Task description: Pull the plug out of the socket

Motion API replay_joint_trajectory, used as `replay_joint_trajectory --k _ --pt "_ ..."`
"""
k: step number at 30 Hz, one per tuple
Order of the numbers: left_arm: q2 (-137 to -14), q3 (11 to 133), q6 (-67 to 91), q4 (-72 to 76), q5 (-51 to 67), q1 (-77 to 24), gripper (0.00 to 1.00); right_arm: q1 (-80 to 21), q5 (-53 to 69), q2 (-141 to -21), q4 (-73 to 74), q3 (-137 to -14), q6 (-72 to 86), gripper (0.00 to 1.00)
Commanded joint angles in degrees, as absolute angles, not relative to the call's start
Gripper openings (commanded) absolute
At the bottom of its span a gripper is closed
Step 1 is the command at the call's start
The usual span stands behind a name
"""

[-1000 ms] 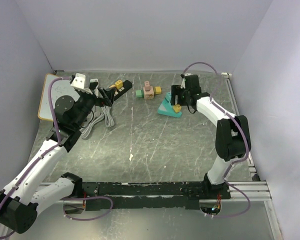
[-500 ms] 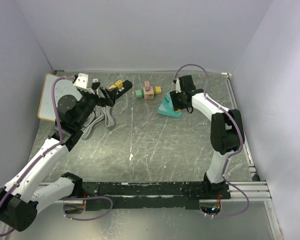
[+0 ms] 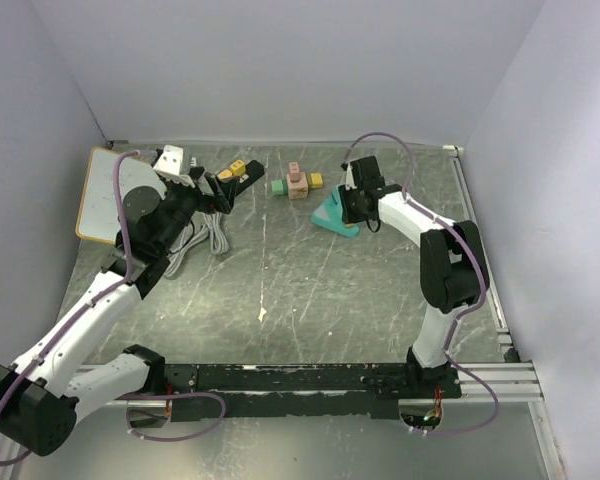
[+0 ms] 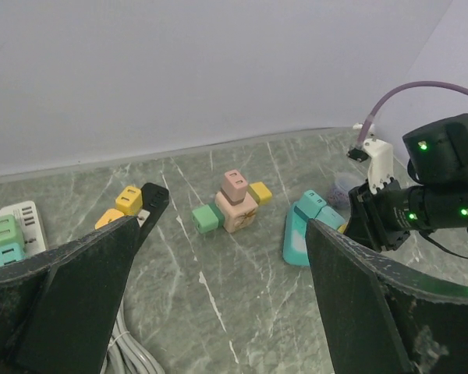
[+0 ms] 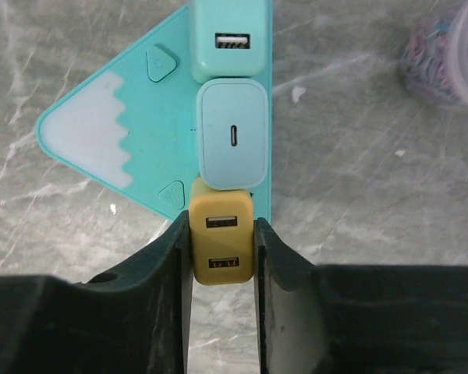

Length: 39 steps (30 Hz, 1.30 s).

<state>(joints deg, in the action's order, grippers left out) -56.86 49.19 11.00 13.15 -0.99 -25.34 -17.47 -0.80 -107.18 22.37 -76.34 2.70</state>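
A teal triangular socket [image 5: 160,109] lies flat on the table at the back right [image 3: 330,216]. Three plugs stand in a row along its edge: a teal one [image 5: 231,35], a pale blue one [image 5: 232,132] and a yellow plug [image 5: 222,269] with two USB slots. My right gripper [image 5: 221,226] is shut on the yellow plug, one finger pressed to each side, and the plug still sits against the socket. My left gripper [image 4: 222,232] hangs open above the table at the back left [image 3: 212,188], holding nothing.
A pink cube socket [image 4: 235,206] carries a green plug [image 4: 207,218] and a yellow one [image 4: 260,192]. A black power strip [image 4: 152,199], a white strip [image 4: 15,218], grey cables [image 3: 205,240] and a white board [image 3: 102,190] lie left. A purple tub [image 5: 444,54] sits beyond the socket.
My right gripper has moved down over the teal socket and closed from open onto the yellow plug. The left arm has shifted slightly to the right, still open.
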Motion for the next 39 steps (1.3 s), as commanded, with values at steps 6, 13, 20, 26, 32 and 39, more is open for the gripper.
replay_joint_trajectory --k 6,13,20,26,32,39 --pt "-61.8 52.3 16.8 9.4 -0.8 -28.2 0.99 -25.7 -1.7 -91.3 16.3 -59.4 14.2 0.18" --pt "-71.2 54.1 27.5 3.0 12.4 -30.8 0.99 -27.9 8.9 -81.7 12.9 -48.4 19.4 0.19" --pt "-66.8 38.1 40.3 3.4 20.9 -31.1 0.99 -31.0 13.7 -75.3 5.9 -41.4 24.4 0.19" --pt "-62.5 28.2 48.9 3.1 21.5 -32.0 0.95 -33.9 10.0 -73.0 -5.8 -33.4 31.8 0.19" --pt "-66.9 30.0 48.9 2.0 22.6 -32.2 0.95 -36.0 9.6 -72.8 -9.8 -31.2 35.2 0.19" --pt "-72.5 32.1 49.1 5.0 23.0 -33.9 0.93 -37.0 8.9 -72.9 -9.6 -32.3 34.9 0.19"
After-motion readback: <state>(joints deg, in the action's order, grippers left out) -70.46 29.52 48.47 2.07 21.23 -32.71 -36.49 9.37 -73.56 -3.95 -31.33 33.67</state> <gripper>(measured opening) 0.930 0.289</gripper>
